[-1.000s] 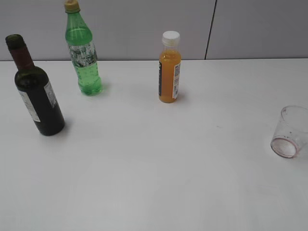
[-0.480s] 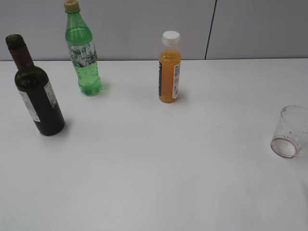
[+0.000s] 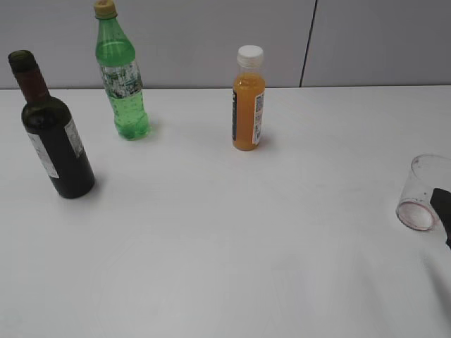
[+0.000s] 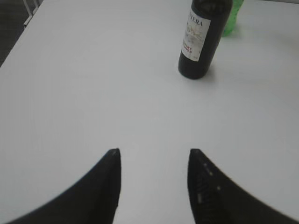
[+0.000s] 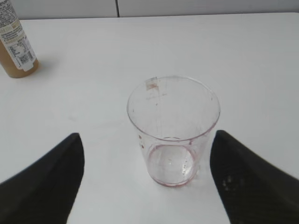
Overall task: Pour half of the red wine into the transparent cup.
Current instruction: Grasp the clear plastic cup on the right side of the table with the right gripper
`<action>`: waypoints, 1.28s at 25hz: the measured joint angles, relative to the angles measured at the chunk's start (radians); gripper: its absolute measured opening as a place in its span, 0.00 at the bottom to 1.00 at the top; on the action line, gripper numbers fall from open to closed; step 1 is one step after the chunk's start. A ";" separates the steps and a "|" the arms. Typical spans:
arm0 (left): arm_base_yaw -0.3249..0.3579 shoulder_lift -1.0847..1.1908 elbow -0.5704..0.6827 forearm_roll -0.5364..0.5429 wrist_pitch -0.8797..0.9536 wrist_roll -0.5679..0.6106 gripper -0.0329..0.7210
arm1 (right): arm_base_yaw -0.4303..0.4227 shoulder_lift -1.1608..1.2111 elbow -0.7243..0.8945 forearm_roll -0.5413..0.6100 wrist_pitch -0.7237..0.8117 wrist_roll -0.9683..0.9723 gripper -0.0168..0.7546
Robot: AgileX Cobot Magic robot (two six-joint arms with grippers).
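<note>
The dark wine bottle (image 3: 55, 137) with maroon neck foil and a white label stands at the left of the table; it also shows in the left wrist view (image 4: 202, 38), ahead and to the right of my open, empty left gripper (image 4: 154, 151). The transparent cup (image 3: 425, 193) stands upright at the right edge, its base pink-tinged. In the right wrist view the cup (image 5: 173, 126) stands between the wide-open fingers of my right gripper (image 5: 147, 135), which do not touch it. In the exterior view only a dark finger tip of the right gripper (image 3: 442, 211) shows beside the cup.
A green plastic soda bottle (image 3: 121, 77) stands behind the wine bottle, at the back left. A small orange juice bottle (image 3: 248, 100) with a white cap stands at the back middle; it also shows in the right wrist view (image 5: 14, 46). The white table (image 3: 225, 232) lies below them.
A dark finger of my right gripper has come into the exterior view at the right edge, next to the cup. The bottles and cup have not moved.
</note>
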 joint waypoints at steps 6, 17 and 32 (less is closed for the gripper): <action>0.000 0.000 0.000 0.000 0.000 0.000 0.49 | 0.000 0.095 -0.001 0.001 -0.036 0.000 0.85; 0.000 0.000 0.000 0.000 0.000 0.000 0.48 | 0.000 0.154 -0.002 0.045 -0.050 -0.001 0.89; 0.000 0.000 0.000 0.000 0.000 0.000 0.48 | 0.000 0.561 -0.004 0.080 -0.400 -0.001 0.91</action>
